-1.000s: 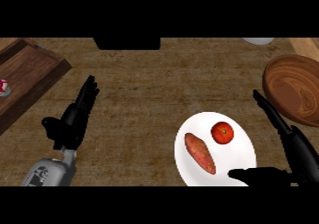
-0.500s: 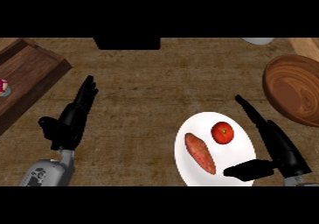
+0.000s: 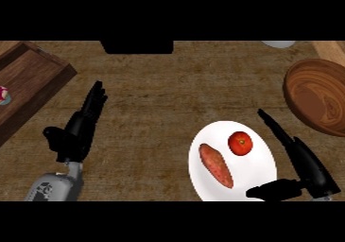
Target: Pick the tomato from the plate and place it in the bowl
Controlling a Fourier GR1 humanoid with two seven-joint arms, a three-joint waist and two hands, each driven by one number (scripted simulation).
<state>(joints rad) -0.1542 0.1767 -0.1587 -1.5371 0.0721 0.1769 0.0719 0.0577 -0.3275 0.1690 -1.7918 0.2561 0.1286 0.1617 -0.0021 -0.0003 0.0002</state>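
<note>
A small red tomato [image 3: 239,143] lies on the upper right part of a white plate [image 3: 262,177], beside an oblong orange-red sweet potato [image 3: 215,165]. A brown wooden bowl [image 3: 321,101] stands up and to the right of the plate, partly cut off by the view's edge. My right hand [image 3: 300,163] is open over the plate's right rim, fingers stretched up past the tomato's right side and thumb pointing left below it; it does not touch the tomato. My left hand [image 3: 77,130] rests open at the left, fingers up.
A wooden tray [image 3: 28,85] with a pink and white object [image 3: 0,94] sits at the far left. A dark object [image 3: 136,46] lies at the counter's top edge, and a pale object [image 3: 280,43] shows at the top right.
My right hand has moved left, from beside the bowl to over the plate's right rim, close to the tomato. The left hand has stayed where it was.
</note>
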